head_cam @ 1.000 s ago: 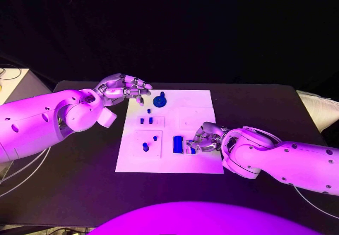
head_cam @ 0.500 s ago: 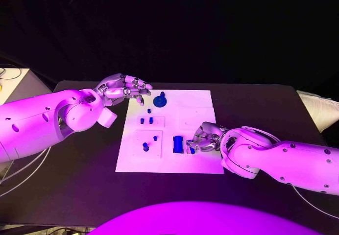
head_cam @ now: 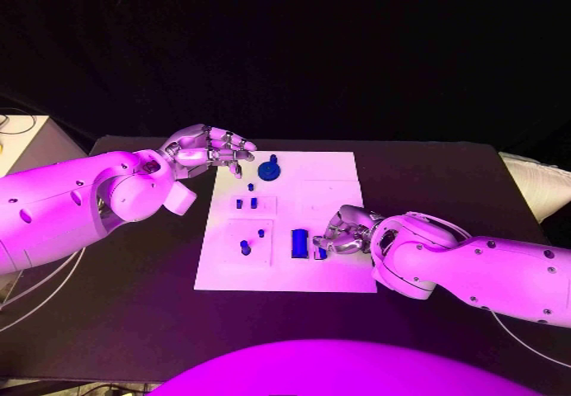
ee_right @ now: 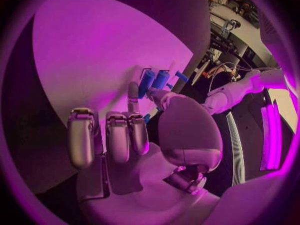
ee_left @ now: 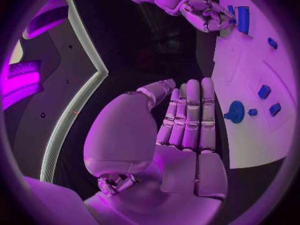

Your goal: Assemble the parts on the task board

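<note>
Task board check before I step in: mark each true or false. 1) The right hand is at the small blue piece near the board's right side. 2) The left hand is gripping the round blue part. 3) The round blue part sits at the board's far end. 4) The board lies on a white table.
1) True. The right hand has its fingers at the small blue piece beside the blue block; whether it grips it I cannot tell.
2) False. The left hand hovers by the board's far left corner, holding nothing; the round blue part lies apart from it.
3) True.
4) False. The task board lies on a black table.
</note>
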Controlling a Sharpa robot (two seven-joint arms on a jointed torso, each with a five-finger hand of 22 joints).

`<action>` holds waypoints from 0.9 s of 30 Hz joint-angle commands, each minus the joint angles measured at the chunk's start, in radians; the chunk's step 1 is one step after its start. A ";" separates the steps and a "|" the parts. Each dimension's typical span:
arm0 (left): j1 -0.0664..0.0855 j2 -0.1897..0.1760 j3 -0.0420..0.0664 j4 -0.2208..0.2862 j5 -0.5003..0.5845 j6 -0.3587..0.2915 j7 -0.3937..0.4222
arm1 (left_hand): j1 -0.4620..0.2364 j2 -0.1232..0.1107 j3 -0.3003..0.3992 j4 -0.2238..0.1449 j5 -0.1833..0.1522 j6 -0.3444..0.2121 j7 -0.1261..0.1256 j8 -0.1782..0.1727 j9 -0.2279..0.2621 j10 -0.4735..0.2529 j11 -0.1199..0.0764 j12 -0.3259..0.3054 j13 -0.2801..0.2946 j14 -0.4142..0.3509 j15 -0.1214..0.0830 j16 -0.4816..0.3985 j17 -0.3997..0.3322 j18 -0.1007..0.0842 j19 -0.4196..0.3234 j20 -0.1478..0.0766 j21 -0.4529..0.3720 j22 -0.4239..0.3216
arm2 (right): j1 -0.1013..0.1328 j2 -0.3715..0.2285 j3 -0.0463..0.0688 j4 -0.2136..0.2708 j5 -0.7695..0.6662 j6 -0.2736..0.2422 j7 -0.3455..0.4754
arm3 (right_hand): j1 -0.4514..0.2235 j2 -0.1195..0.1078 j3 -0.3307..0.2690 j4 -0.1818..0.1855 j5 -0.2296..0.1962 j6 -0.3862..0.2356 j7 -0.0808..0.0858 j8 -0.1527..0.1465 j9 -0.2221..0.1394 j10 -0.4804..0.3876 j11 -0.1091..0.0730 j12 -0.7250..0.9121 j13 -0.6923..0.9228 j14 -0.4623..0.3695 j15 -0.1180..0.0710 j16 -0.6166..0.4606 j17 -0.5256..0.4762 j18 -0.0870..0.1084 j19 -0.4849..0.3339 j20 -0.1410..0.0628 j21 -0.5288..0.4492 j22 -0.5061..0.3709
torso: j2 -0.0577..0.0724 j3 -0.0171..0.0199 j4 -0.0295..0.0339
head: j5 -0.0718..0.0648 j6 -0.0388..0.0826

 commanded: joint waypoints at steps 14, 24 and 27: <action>0.000 0.002 0.000 0.001 0.004 0.016 0.004 | -0.005 0.002 0.001 0.004 0.003 -0.001 0.004 -0.006 -0.001 -0.007 0.000 -0.005 -0.001 -0.004 0.000 -0.004 0.000 0.013 -0.005 0.001 0.004 0.001 | 0.000 -0.009 0.000 0.011 -0.001 0.011 0.014 | -0.088 -0.037 -0.121 0.053 0.105 0.001 0.005 0.001 -0.006 0.102 -0.008 0.003 0.263 0.104 -0.006 0.006 0.263 -0.013 0.086 -0.004 -0.003 0.234 | 0.000 0.0010 0.0004 | 0.001 0.000; 0.000 0.002 0.000 0.000 0.003 0.015 0.005 | -0.005 0.002 0.001 0.004 0.003 -0.001 0.004 -0.006 -0.001 -0.007 0.000 -0.005 -0.001 -0.004 0.000 -0.004 0.000 0.013 -0.005 0.001 0.004 0.001 | 0.000 -0.046 0.000 0.034 0.004 0.032 0.097 | -0.021 -0.050 -0.159 0.023 0.055 -0.007 0.005 0.001 -0.009 0.102 -0.008 0.003 0.263 0.104 -0.007 0.006 0.263 -0.011 0.084 -0.005 -0.015 0.231 | 0.000 0.0015 0.0002 | 0.003 0.000; 0.000 0.002 0.000 0.000 0.003 0.015 0.005 | -0.005 0.002 0.001 0.004 0.003 -0.001 0.004 -0.006 -0.001 -0.007 0.000 -0.005 -0.001 -0.004 0.000 -0.004 0.000 0.013 -0.005 0.001 0.004 0.001 | -0.001 -0.056 0.000 0.040 0.004 0.046 0.119 | 0.032 -0.063 -0.184 0.005 -0.017 -0.009 0.007 0.002 -0.012 0.102 -0.007 0.003 0.263 0.104 -0.006 0.006 0.263 -0.011 0.084 -0.004 -0.015 0.231 | 0.000 0.0018 -0.0012 | 0.004 0.000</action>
